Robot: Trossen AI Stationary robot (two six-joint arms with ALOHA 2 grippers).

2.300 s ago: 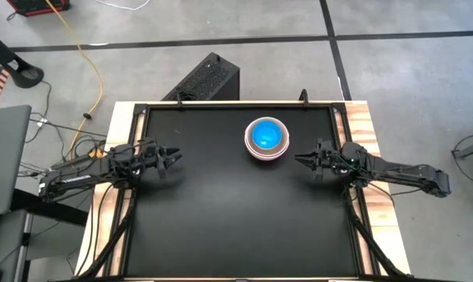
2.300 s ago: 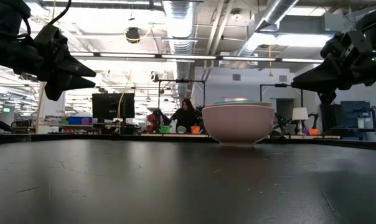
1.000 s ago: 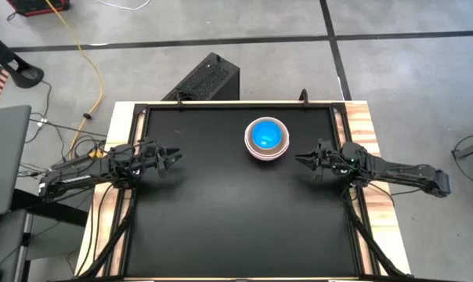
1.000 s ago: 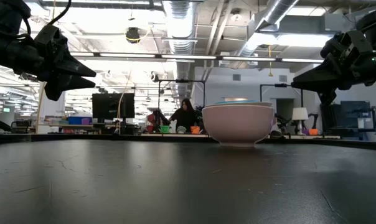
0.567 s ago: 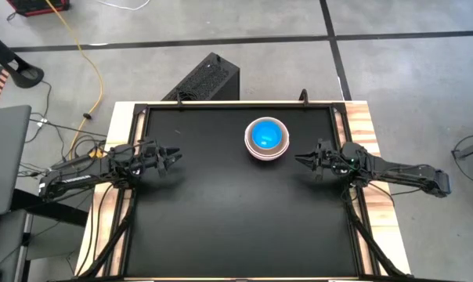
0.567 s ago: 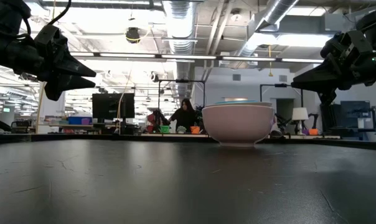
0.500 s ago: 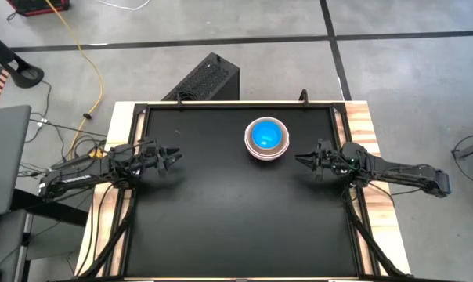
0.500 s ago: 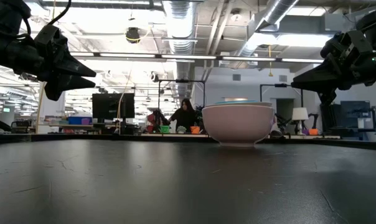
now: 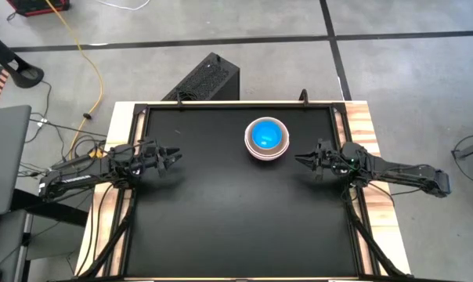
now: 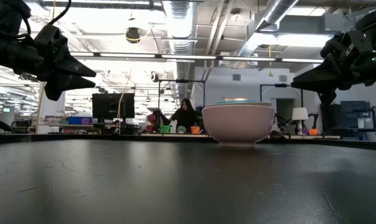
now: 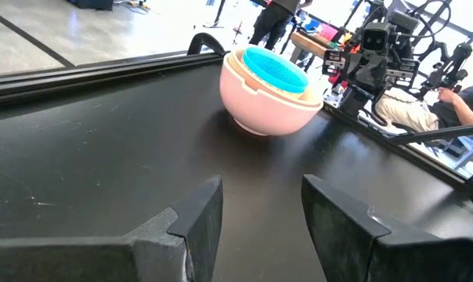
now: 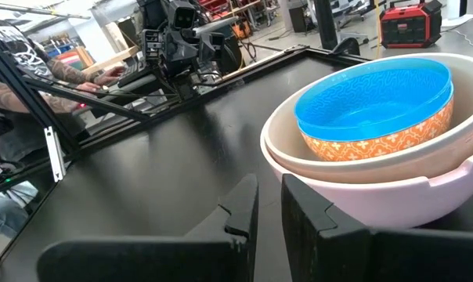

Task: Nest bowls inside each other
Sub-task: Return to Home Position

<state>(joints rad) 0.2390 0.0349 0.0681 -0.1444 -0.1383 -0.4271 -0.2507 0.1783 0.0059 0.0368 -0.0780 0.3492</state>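
Note:
The bowls stand nested in one stack (image 9: 266, 139) on the black table, right of the middle toward the far edge. The outer bowl is pink (image 12: 393, 196), with a beige one (image 12: 346, 168) inside it. Innermost is a bright blue bowl (image 12: 377, 98), and an orange-patterned wall shows below its rim. The pink bowl's base rests on the table (image 10: 238, 142). My left gripper (image 9: 176, 156) hovers open at the table's left edge, pointing at the stack (image 11: 272, 90). My right gripper (image 9: 299, 160) hovers at the right edge just short of the stack, its fingers (image 12: 240, 204) nearly together with nothing between them.
Bare black tabletop (image 9: 236, 219) spreads between the arms and toward the near edge. Wooden rails (image 9: 370, 133) frame the table. A black box (image 9: 205, 78) stands on the floor beyond the far edge. A person (image 10: 187, 115) sits far back in the room.

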